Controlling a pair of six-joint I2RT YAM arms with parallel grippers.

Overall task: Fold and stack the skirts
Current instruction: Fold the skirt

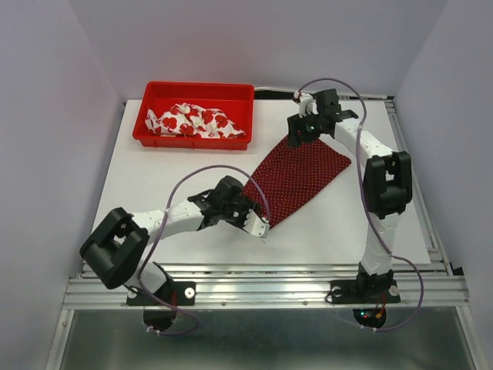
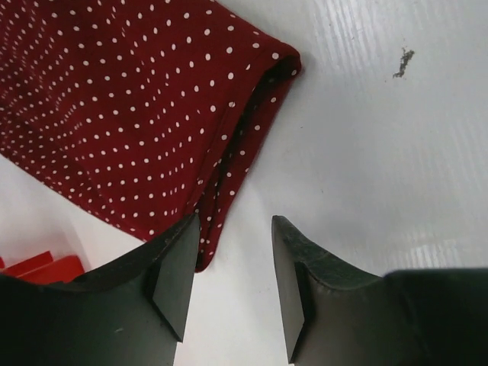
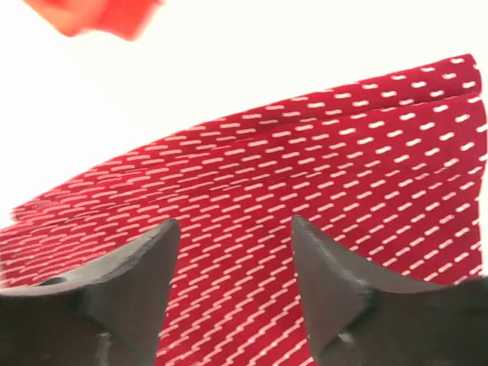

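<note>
The dark red polka-dot skirt [image 1: 296, 181] lies flat and diagonal in the middle of the table. My left gripper [image 1: 259, 225] is open at the skirt's near corner. In the left wrist view the gripper [image 2: 232, 229] is empty, and the skirt's hem [image 2: 137, 114] runs just past the left fingertip [image 2: 179, 252]. My right gripper [image 1: 296, 139] is open over the skirt's far corner. In the right wrist view the gripper [image 3: 235, 229] hovers empty above the blurred cloth [image 3: 343, 168]. The white skirt with red flowers [image 1: 196, 120] lies crumpled in the red tray [image 1: 239, 92].
The red tray stands at the back left of the white mat [image 1: 154, 185]; it also shows in the left wrist view [image 2: 46, 267] and, blurred, in the right wrist view [image 3: 91, 15]. A metal rail [image 1: 262, 289] runs along the near edge.
</note>
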